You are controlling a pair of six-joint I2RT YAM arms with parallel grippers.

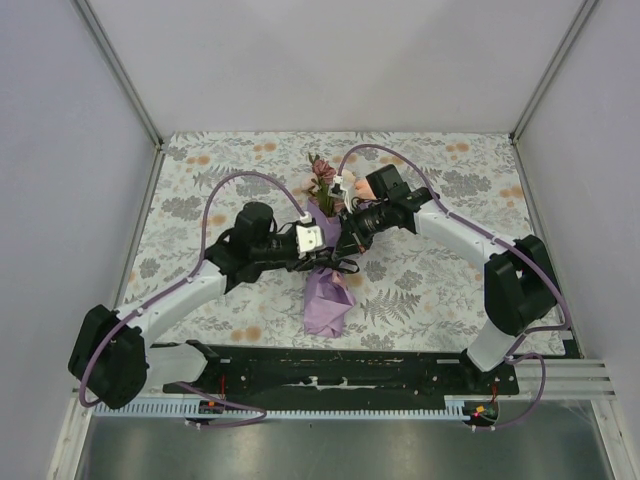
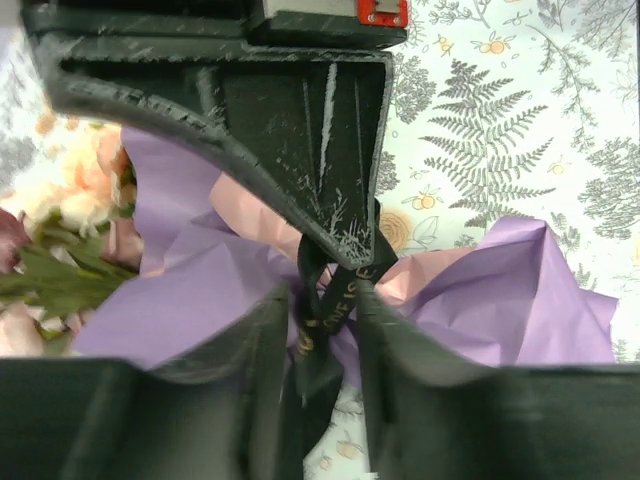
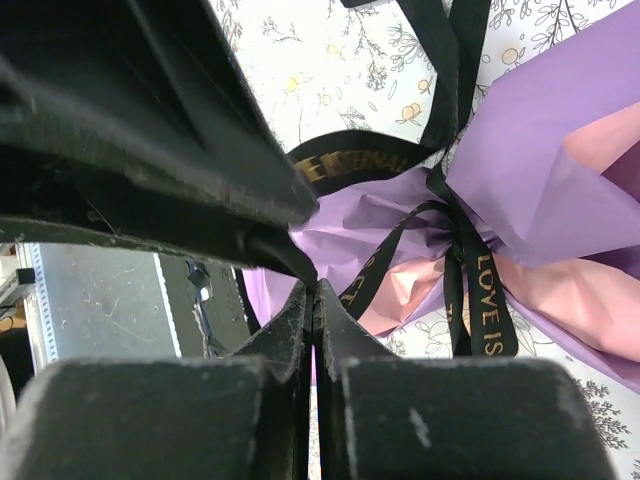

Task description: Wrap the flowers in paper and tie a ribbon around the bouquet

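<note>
Right claw pinches a ribbon tail, seemingly to tighten the knot; left claw straddles that knot, grip unclear. Bouquet lies mid-frame on the table, blooms pointing up-frame.

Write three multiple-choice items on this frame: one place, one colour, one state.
1. Where is the ribbon wrapped? A) around the paper's pinched waist B) around the blooms C) around a cable
2. The ribbon's lettering is: A) white B) gold C) red
3. The right fingers are: A) spread wide B) out of view C) closed together
Key: A, the wrist views show it cinching the paper; B, gold letters on black; C, no gap shows between them.
</note>
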